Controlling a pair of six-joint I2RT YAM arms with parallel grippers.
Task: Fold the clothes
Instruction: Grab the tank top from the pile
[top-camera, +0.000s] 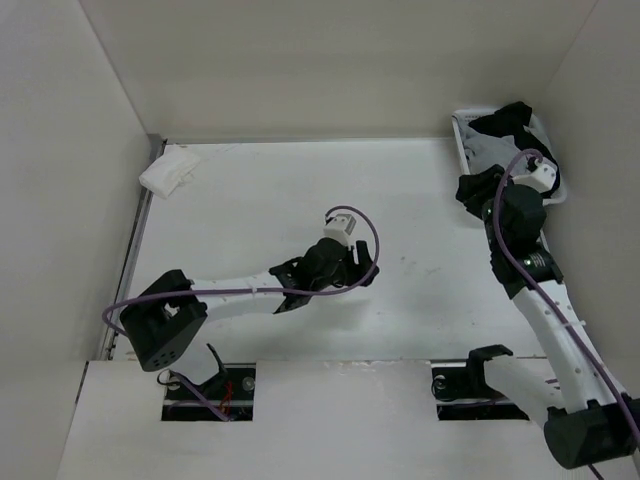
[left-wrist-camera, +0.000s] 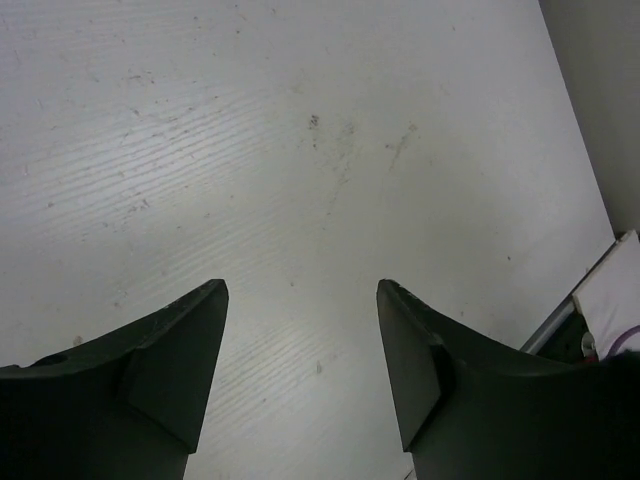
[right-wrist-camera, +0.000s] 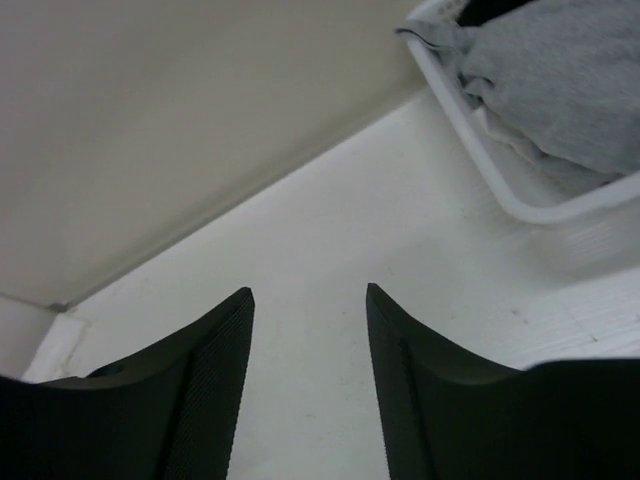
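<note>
Far right, in white basket (right-wrist-camera: 520, 205): grey tank top (right-wrist-camera: 570, 70) lies just beyond right gripper (right-wrist-camera: 308, 292), jaws parted, empty; left gripper (left-wrist-camera: 300, 288) mid-table, splayed, empty.

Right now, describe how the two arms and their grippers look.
The left arm and right arm have white links, black joints and bases, each trailing a purple cable. The left gripper and right gripper each carry two broad, black, tapering fingers.

The left tool (left-wrist-camera: 300, 292) stands at the bottom of the frame, its two dark fingers (left-wrist-camera: 165, 365) spread wide, with white table (left-wrist-camera: 180, 130) showing between them. Faint scuffs (left-wrist-camera: 400, 147) mark the upper centre.
</note>
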